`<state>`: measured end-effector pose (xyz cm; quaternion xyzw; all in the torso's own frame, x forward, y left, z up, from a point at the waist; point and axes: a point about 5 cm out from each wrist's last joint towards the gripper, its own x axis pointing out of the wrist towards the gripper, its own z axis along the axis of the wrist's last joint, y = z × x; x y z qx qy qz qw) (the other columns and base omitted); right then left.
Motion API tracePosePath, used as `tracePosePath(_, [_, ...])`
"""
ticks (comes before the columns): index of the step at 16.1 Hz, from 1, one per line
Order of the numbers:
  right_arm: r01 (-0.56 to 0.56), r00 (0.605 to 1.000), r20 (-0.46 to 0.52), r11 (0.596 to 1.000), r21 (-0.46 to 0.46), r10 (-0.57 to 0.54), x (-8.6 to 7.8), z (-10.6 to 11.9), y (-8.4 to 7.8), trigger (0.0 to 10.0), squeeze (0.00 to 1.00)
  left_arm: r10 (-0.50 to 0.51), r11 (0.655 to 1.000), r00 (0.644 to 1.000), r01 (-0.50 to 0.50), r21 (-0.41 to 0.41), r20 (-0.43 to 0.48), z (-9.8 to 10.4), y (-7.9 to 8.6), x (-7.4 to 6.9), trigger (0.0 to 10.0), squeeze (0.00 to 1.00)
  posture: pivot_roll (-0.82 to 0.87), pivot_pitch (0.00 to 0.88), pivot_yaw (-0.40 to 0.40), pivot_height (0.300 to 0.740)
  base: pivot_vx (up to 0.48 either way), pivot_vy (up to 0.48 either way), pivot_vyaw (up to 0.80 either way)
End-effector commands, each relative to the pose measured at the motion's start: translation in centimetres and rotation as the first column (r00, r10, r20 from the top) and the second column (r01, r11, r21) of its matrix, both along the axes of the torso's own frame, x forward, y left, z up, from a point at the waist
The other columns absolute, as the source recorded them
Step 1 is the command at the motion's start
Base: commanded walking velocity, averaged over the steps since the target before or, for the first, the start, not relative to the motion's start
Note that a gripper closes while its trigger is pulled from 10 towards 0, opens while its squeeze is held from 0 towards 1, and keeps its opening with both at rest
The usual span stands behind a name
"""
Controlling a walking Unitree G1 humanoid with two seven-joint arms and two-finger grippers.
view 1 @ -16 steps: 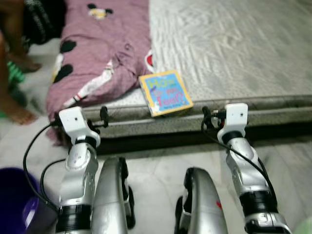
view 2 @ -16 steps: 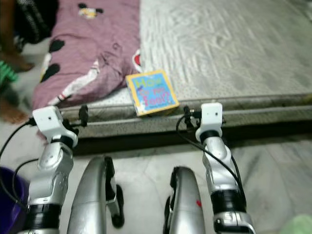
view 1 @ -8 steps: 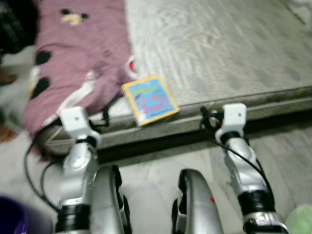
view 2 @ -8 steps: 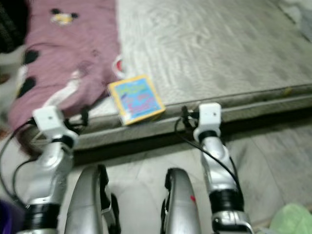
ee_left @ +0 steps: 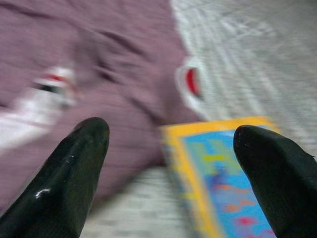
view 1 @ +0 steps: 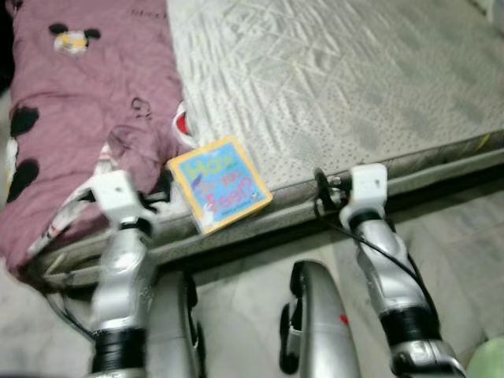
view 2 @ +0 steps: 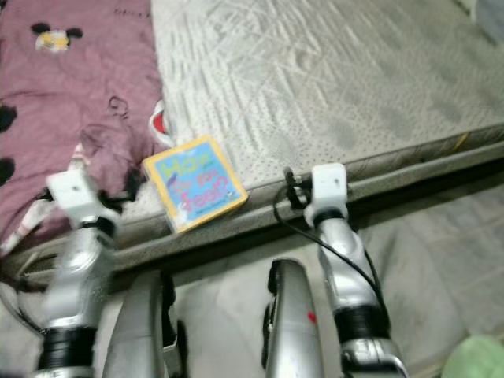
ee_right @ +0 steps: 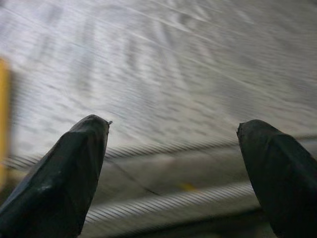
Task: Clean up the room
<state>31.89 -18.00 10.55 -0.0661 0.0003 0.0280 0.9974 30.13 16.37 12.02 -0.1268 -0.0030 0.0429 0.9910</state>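
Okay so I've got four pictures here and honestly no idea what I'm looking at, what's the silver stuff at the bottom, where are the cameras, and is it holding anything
The silver parts are the two arms of a humanoid robot. Two pictures come from cameras in its head, looking down; each of the other two comes from a camera on one wrist, looking out between two black fingers. Before it lies a grey mattress on the floor. On the mattress sit a purple cartoon-print blanket and a yellow-edged children's book near the front edge. The left gripper is open, facing the book and blanket. The right gripper is open too, facing bare mattress. Neither holds anything.
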Motion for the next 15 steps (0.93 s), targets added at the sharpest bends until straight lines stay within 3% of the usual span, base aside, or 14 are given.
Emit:
tracePosePath(1, [0.016, 1.0, 0.002, 1.0, 0.002, -0.016, -0.1, 0.0, -0.4, 10.0, 0.0, 0.003, 1.0, 0.999, -0.002, 0.011, -0.032, -0.7, 0.2, -0.2, 10.0, 0.0, -0.04, 0.247, -0.019, 0.574, 0.0, 0.0, 0.0])
tracePosePath(5, [0.009, 1.0, 0.022, 1.0, 0.008, -0.01, -0.4, 0.2, -0.4, 10.0, 0.0, 0.009, 1.0, 0.999, -0.01, -0.017, -0.051, -0.8, -0.2, 0.5, 10.0, 0.0, -0.06, 0.25, -0.01, 0.554, 0.0, 0.0, 0.0])
tracePosePath(7, [0.028, 1.0, 0.015, 1.0, -0.012, -0.027, -0.8, 0.0, -1.0, 10.0, 0.0, 0.025, 0.997, 0.996, -0.03, -0.072, -0.083, -1.4, -0.5, 1.1, 10.0, 0.0, -0.08, 0.259, -0.012, 0.534, 0.0, 0.0, 0.0])
tracePosePath(11, [0.041, 0.999, 0.011, 0.999, -0.027, -0.041, -1.5, 0.2, -2.1, 10.0, 0.0, 0.026, 0.987, 0.991, -0.047, -0.155, -0.134, -2.4, -0.5, 2.0, 10.0, 0.0, -0.12, 0.282, -0.017, 0.534, 0.0, 0.0, 0.0])
tracePosePath(15, [0.037, 0.999, -0.001, 0.998, -0.057, -0.037, -2.3, 0.0, -2.5, 10.0, 0.0, 0.016, 0.981, 0.984, -0.049, -0.189, -0.176, -3.5, -0.9, 2.6, 10.0, 0.0, -0.14, 0.291, -0.023, 0.509, 0.0, 0.0, 0.0])
